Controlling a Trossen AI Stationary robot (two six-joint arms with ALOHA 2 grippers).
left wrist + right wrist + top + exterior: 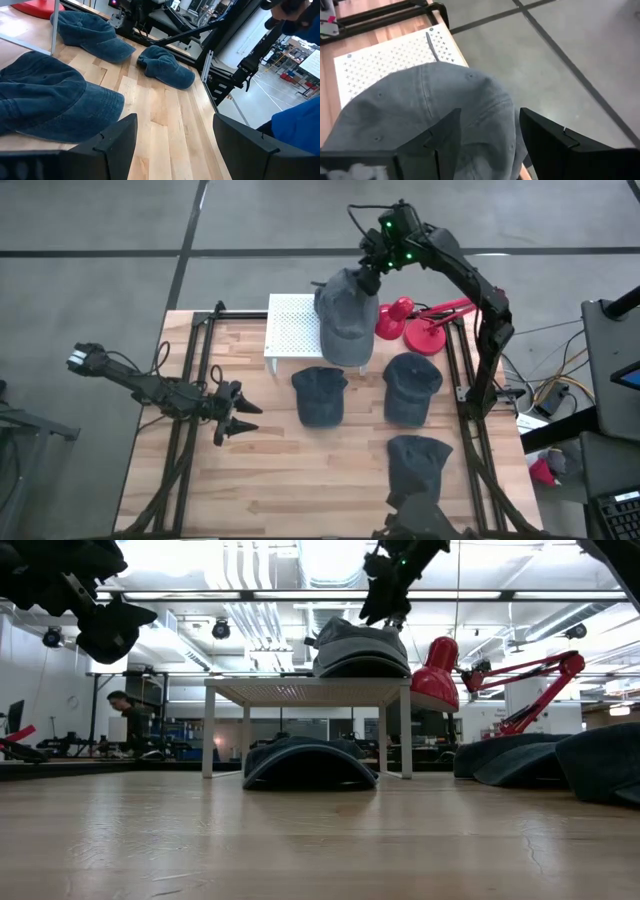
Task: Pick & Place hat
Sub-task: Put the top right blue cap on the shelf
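A grey hat (347, 315) lies crown up on the right end of a white perforated stand (288, 330), also seen in the low view (360, 648). My right gripper (372, 272) hangs open close over the hat's far side. In the right wrist view its two fingers stand apart over the crown (445, 95). My left gripper (238, 416) waits open above the table's left half, with nothing between its fingers (182, 145). My right gripper (487, 145) slants down from the far side, right over the grey hat's crown (375, 632). Whether its fingertips touch the cloth I cannot tell. The hat rests on the stand's top.
Three dark blue hats lie on the table: one in front of the stand (320, 395), one to its right (411, 386), one near the front edge (420, 464). A red desk lamp (412, 326) stands at the far right. Bare wood lies at the table's left and middle front.
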